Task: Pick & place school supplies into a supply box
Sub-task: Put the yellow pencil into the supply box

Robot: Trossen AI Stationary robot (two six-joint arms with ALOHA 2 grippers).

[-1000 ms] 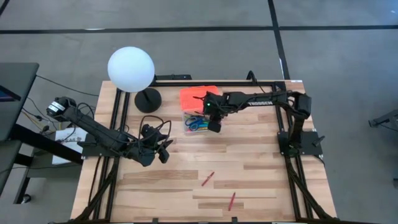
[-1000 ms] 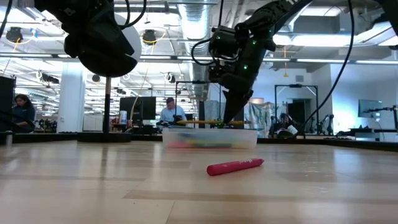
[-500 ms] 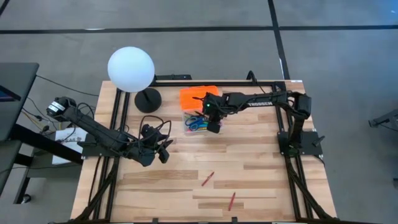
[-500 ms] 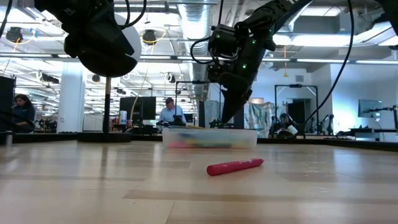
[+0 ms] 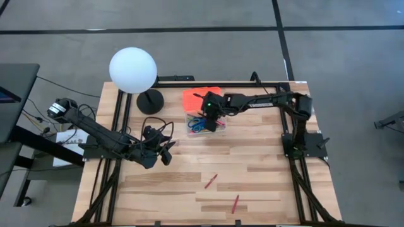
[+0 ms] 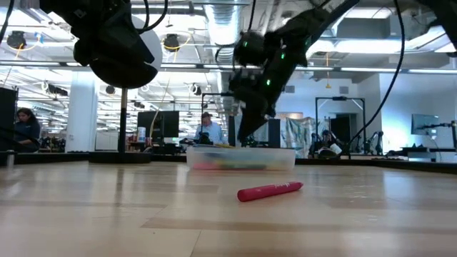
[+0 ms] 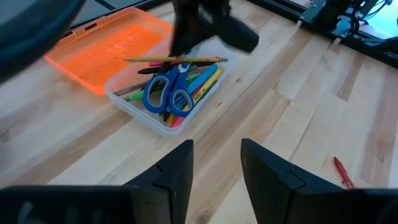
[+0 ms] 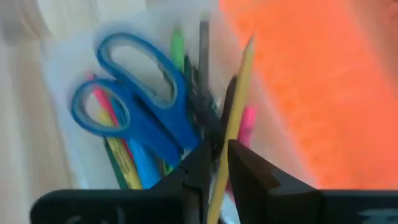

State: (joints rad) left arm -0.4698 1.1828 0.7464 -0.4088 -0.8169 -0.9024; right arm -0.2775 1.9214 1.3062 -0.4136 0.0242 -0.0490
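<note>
The clear supply box (image 5: 201,126) stands at the table's far middle, its orange lid (image 5: 196,98) open behind it. Inside lie blue-handled scissors (image 7: 166,93) and several coloured pens. My right gripper (image 8: 219,168) slants down over the box, shut on a yellow pencil (image 7: 149,60) that stretches level over the open top. My left gripper (image 7: 214,162) waits open and empty at the table's left middle (image 5: 165,153). Two red pens (image 5: 211,181) (image 5: 235,203) lie flat on the near part of the table. My right gripper pinches the yellow pencil's shaft (image 8: 231,134) between its two fingers, roughly midway along it. The fingers slant down from the table's right. The pencil lies about level over the box's contents; whether it touches the box's rim, I cannot tell.
A white globe lamp (image 5: 133,70) on a black round base (image 5: 150,101) stands at the far left, close to the lid. Black frame rails run along the table's left and right sides. Bare wood lies between the box and the red pens.
My right gripper has tipped more steeply downward over the box, and the yellow pencil has moved a little sideways over the box's open top, staying level.
</note>
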